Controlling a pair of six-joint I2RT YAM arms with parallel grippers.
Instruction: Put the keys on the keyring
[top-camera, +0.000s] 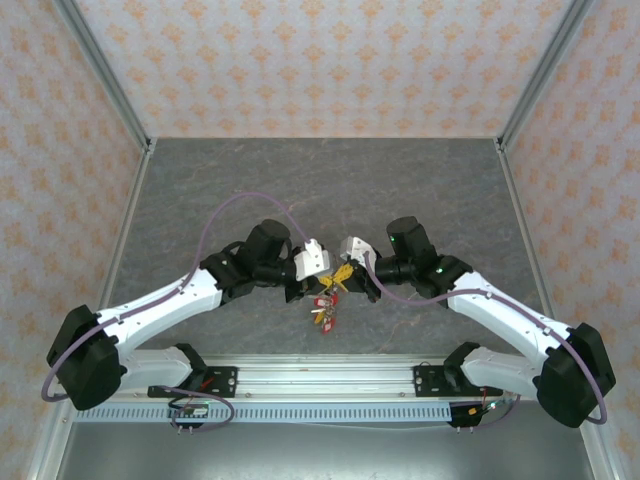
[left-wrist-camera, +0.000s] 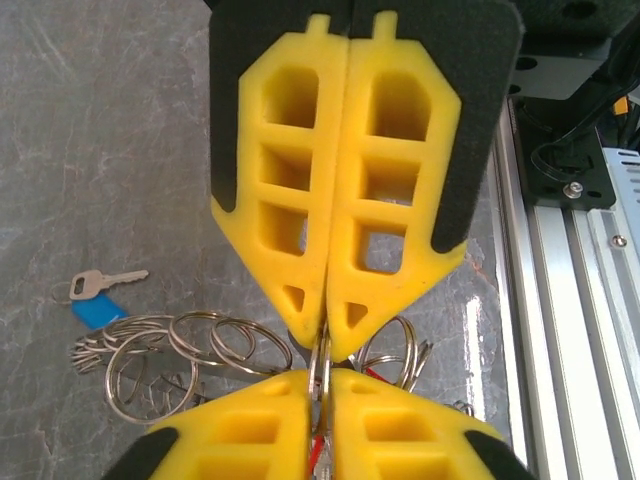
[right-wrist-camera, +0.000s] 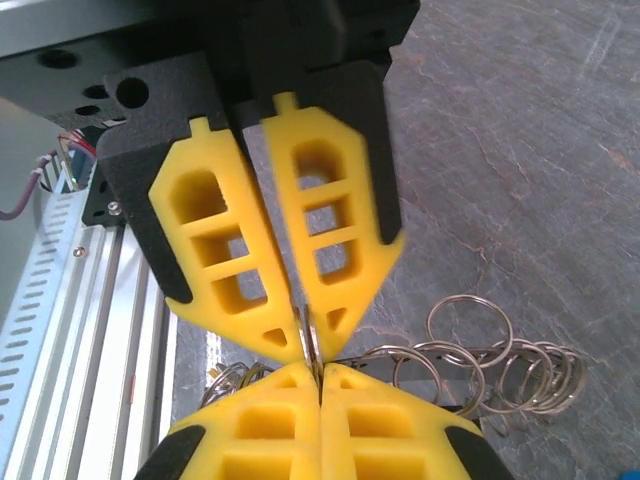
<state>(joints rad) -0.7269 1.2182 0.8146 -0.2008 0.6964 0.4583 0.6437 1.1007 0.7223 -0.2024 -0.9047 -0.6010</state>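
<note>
As they face tip-to-tip | L gripper pinches keyring | R gripper pinches it too

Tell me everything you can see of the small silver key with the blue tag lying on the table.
The small silver metal key lies flat on the grey marbled table, in the left wrist view. Its squarish head is at the left and its short blade points right, tilted slightly up in the picture. A thin ring at the head seems to join it to a blue plastic tag lying just below. Nothing holds it. Whether the tag touches the nearby heap of loose metal split rings is unclear.
</note>
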